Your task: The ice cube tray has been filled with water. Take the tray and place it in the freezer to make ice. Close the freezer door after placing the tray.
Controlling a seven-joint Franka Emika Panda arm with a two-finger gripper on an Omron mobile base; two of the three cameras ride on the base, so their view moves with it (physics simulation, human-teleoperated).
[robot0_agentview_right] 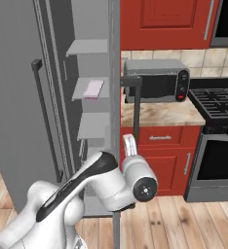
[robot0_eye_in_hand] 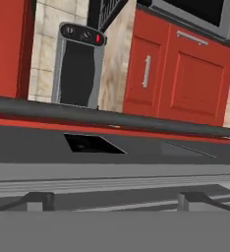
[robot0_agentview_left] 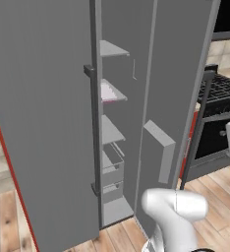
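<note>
The thin, flat lavender-white ice cube tray [robot0_agentview_right: 93,88] lies on a smooth grey shelf [robot0_agentview_right: 89,93] inside the plain matte freezer [robot0_agentview_left: 43,123]. The freezer door [robot0_agentview_left: 173,98], a tall grey slab, stands open. The hand [robot0_eye_in_hand: 114,201] has its jaws wide and empty, right behind the door's dark round bar handle [robot0_eye_in_hand: 112,118]

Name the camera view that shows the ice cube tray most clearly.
The right base view: the ice cube tray lies flat on a freezer shelf, its pale top facing the camera. In the left base view it is a thin pale sliver at a shelf's edge, partly hidden by the left-hand door.
</note>
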